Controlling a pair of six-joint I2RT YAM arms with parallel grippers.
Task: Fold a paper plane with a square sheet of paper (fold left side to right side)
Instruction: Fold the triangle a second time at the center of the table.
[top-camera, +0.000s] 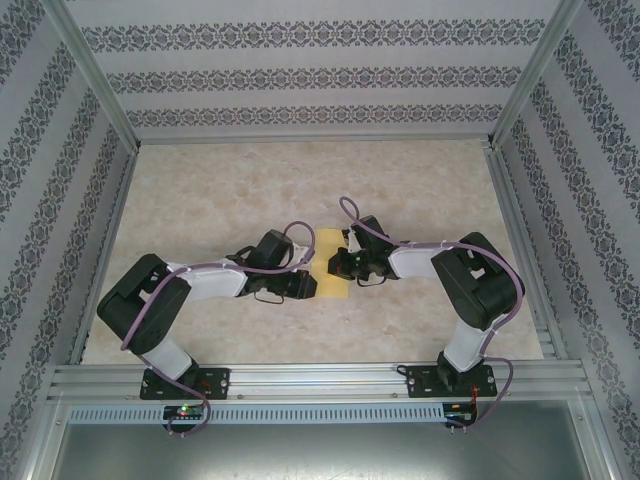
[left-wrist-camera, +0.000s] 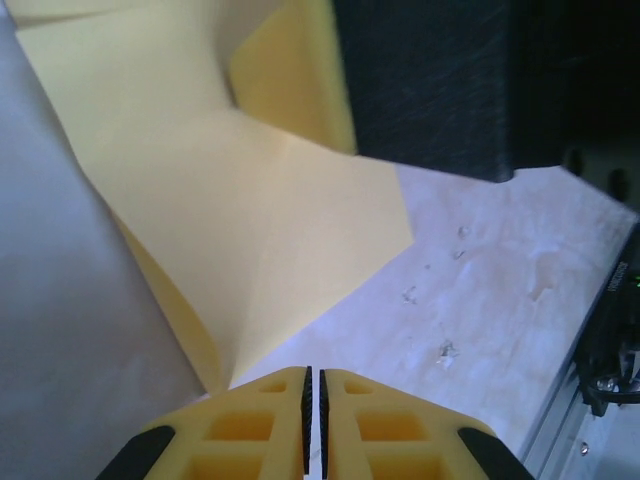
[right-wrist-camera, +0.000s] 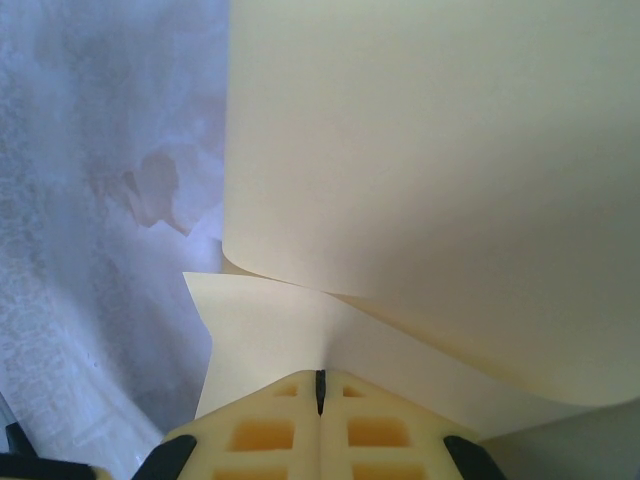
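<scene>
The square sheet of paper lies at the table's middle between my two grippers, partly folded over itself. In the right wrist view the paper curls up in a big loop, and its lower layer runs into my right gripper, which is shut on the sheet's edge. In the left wrist view the folded paper lies just ahead and to the left of my left gripper. Its pads stand almost together with nothing between them. The right gripper's black body rests on the paper's right side.
The marbled tabletop has free room to the back and on both sides. A metal rail runs along the near edge, and patterned walls enclose the workspace. Small specks mark the table.
</scene>
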